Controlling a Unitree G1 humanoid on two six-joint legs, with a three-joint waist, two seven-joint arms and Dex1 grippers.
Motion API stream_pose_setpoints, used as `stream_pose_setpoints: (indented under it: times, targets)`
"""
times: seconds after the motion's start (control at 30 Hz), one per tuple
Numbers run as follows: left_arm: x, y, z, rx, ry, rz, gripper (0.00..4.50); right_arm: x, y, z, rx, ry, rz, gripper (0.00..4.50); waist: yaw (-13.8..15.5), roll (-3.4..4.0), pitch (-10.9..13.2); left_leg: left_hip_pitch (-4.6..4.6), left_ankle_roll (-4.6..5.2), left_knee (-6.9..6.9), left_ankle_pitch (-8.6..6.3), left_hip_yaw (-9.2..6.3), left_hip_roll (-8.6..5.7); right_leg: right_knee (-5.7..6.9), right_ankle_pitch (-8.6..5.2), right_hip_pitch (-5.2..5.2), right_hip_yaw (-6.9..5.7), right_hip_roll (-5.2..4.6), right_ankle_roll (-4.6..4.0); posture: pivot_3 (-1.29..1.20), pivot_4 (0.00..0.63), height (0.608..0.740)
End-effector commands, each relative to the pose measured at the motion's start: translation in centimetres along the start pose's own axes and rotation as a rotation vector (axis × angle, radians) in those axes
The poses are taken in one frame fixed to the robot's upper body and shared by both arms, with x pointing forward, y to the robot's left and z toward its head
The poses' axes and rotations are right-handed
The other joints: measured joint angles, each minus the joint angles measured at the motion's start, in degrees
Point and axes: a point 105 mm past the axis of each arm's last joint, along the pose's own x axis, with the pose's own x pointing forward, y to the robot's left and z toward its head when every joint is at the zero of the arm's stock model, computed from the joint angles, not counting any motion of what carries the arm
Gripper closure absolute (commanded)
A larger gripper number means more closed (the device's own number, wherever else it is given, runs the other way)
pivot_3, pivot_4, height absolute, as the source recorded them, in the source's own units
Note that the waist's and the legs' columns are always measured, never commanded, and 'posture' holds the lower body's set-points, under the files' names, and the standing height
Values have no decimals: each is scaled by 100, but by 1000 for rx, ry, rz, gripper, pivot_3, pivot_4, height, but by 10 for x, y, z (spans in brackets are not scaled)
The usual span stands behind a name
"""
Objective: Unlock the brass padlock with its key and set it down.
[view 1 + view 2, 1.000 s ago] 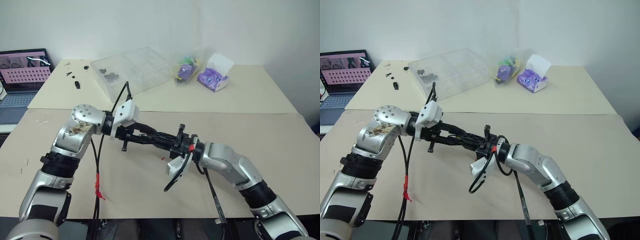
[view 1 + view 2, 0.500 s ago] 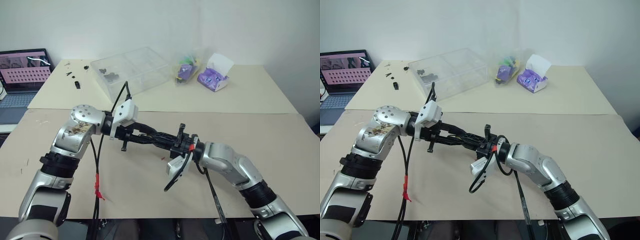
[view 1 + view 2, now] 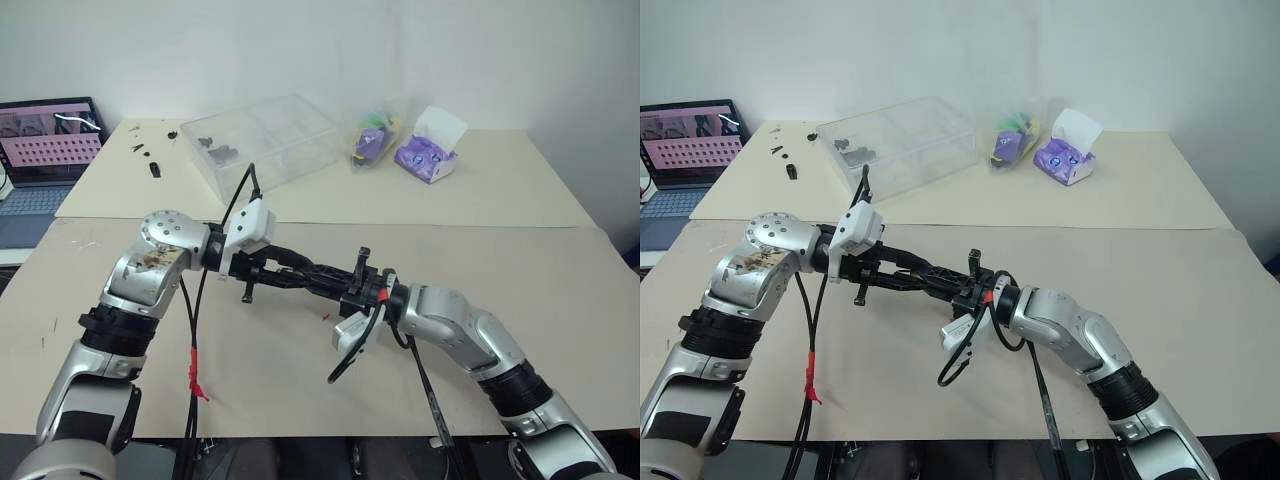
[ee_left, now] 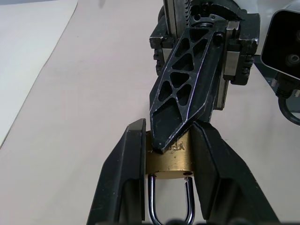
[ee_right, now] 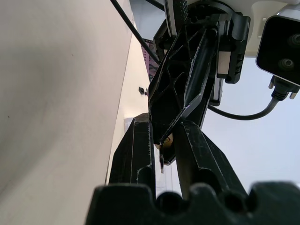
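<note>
The brass padlock [image 4: 169,161] is clamped by its body between the fingers of my left gripper [image 4: 168,133], and its silver shackle [image 4: 170,206] points back toward that wrist. My right gripper [image 5: 164,129] reaches in from the opposite side, tip against the padlock's far face. It is shut on a thin silvery sliver, the key [image 5: 161,165], just under a glimpse of brass [image 5: 165,139]. In the head views both grippers meet above the middle of the table [image 3: 323,272]; the padlock and key are hidden there by the black fingers.
At the back of the table stand a clear plastic box [image 3: 265,140], a bag of colourful items [image 3: 372,140] and a purple tissue pack [image 3: 430,147]. A laptop [image 3: 45,140] is at the far left, with small black parts [image 3: 150,160] beside it. A red speck [image 3: 325,317] lies under the grippers.
</note>
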Motion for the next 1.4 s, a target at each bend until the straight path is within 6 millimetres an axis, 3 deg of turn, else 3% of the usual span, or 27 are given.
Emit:
stream_pose_setpoints:
  times: [0.03,0.1,0.13,0.17,0.33,0.7,1.03,1.13,1.4]
  targets:
    - [2,-5,2,27,21,-20,3650,2,-15,6,-15,-25,-55,4255,0,0,0,0,0,0,0,0,0,0,0,0,0,0,0,0,150,740]
    - [1,-5,1,25,20,-21,3650,2,-15,6,-16,-24,-55,4255,-2,0,0,0,0,0,0,0,0,0,0,0,0,0,0,0,150,740]
    - [1,-5,2,23,17,-23,2626,2,-15,6,-17,-24,-55,4255,-2,0,0,0,0,0,0,0,0,0,0,0,0,0,0,0,150,740]
    - [1,-5,2,20,13,-25,2446,2,-15,6,-17,-23,-55,4255,-4,0,0,0,0,0,0,0,0,0,0,0,0,0,0,0,150,740]
    - [2,-5,3,30,8,-18,478,2,-15,6,-19,-22,-54,4255,-7,0,0,0,0,0,0,0,0,0,0,0,0,0,0,0,150,740]
    - [-3,-12,18,-15,-54,-45,478,3,-16,5,-16,-24,-60,4255,-14,0,0,0,0,0,0,0,0,0,0,0,0,0,0,0,150,740]
    - [-16,-24,48,-182,-172,-125,478,4,-16,4,-11,-25,-66,4255,-16,0,0,2,0,0,0,-2,0,2,-1,0,0,0,1,0,150,740]
    - [-21,-18,37,-165,-117,-78,478,4,-16,4,-10,-25,-65,4255,-31,0,0,2,0,0,0,-3,0,2,-1,0,0,0,1,0,150,740]
    - [-57,8,6,-184,-22,102,478,0,-17,3,-5,-15,-67,4255,-57,0,0,3,-1,0,0,-1,0,2,-1,0,0,1,-1,0,150,740]
